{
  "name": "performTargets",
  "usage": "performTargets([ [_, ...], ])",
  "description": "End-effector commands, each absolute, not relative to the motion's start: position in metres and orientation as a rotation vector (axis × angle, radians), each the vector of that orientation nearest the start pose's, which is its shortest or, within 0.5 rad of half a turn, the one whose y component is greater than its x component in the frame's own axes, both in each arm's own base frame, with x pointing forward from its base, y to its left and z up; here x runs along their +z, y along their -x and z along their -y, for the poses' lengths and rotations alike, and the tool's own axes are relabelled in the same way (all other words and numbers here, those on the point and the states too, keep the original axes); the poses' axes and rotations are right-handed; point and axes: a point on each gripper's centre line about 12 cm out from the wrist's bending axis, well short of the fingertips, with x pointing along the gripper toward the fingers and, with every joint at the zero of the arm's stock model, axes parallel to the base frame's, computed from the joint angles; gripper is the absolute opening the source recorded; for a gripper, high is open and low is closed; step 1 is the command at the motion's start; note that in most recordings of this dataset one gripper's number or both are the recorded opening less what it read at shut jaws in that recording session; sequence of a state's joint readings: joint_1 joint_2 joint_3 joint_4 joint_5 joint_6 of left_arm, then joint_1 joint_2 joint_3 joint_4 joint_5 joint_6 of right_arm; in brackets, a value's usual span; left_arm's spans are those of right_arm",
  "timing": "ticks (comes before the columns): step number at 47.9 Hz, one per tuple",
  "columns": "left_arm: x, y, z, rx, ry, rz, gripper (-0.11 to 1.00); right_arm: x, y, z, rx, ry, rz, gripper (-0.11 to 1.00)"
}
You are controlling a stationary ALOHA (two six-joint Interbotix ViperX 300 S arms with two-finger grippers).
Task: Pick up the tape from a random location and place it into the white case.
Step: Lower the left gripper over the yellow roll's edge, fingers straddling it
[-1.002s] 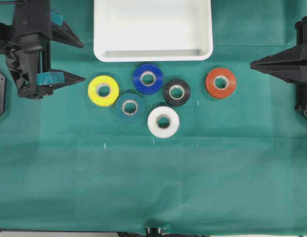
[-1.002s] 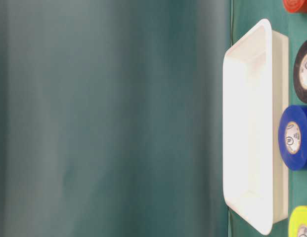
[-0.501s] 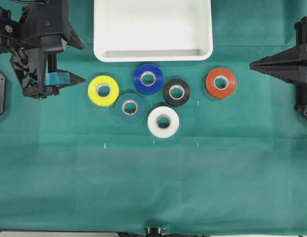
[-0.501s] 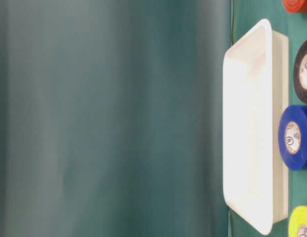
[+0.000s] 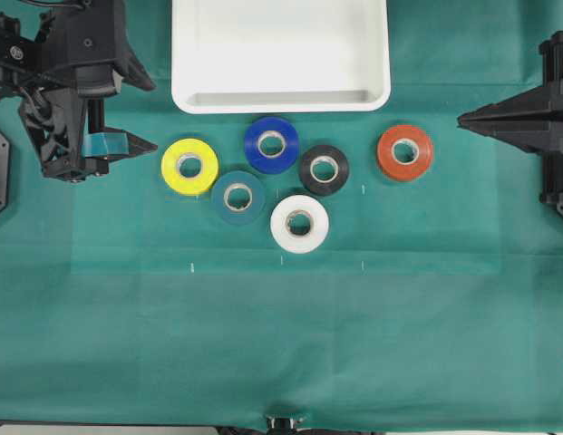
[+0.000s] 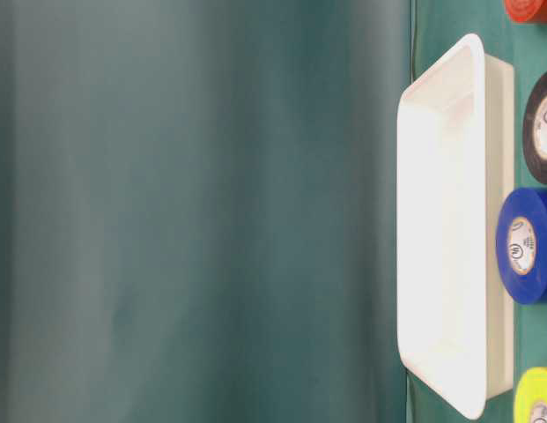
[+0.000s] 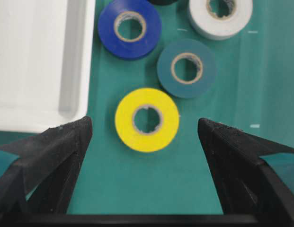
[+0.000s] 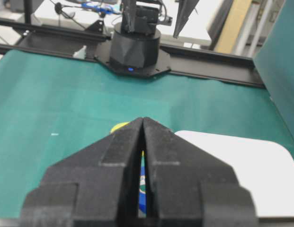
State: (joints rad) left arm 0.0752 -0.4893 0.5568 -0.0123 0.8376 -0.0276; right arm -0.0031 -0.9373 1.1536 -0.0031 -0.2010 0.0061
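The tape [image 5: 189, 167], the yellow roll, lies flat on the green cloth of the desk [image 5: 281, 335], at about eight o'clock from the white case [image 5: 281, 54] and clear of its rim. Five other rolls keep it company: a teal roll [image 5: 237, 197] touching it at its four o'clock, a blue roll [image 5: 271, 145] just under the case, a black roll [image 5: 324, 169] beside that, a white roll [image 5: 299, 223] at the low point of the cluster, and an orange-red roll [image 5: 404, 152] off alone at three o'clock.

The left end effector [image 5: 140, 113] hangs at the tape's nine o'clock with its fingers spread wide and nothing between them; from its wrist camera the yellow roll sits squarely in the gap, farther out than the fingertips [image 7: 71, 130].

The right end effector [image 5: 462, 117] waits at the desk's three o'clock edge, its fingers pressed together and holding nothing.
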Motion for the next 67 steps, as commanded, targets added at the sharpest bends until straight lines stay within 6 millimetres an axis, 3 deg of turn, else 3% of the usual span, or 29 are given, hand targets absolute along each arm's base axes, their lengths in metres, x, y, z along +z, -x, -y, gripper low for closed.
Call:
performTargets([
  [1,0.311,-0.283,-0.021,0.080,0.069,-0.882,0.99,0.297,-0.208,0.001,-0.004,-0.005,0.008,0.00],
  [17,0.278,-0.293,-0.018,0.069,0.067,-0.962,0.99,0.296,-0.208,0.001,-0.004,-0.005,0.000,0.00],
  [49,0.175,-0.303,-0.011,0.050,0.059,-1.048,0.99,0.292,-0.208,0.002,-0.007,-0.002,-0.031,0.00],
  [67,0.151,-0.312,0.002,0.027,0.058,-1.094,0.99,0.289,-0.208,0.002,-0.012,0.000,-0.038,0.00],
])
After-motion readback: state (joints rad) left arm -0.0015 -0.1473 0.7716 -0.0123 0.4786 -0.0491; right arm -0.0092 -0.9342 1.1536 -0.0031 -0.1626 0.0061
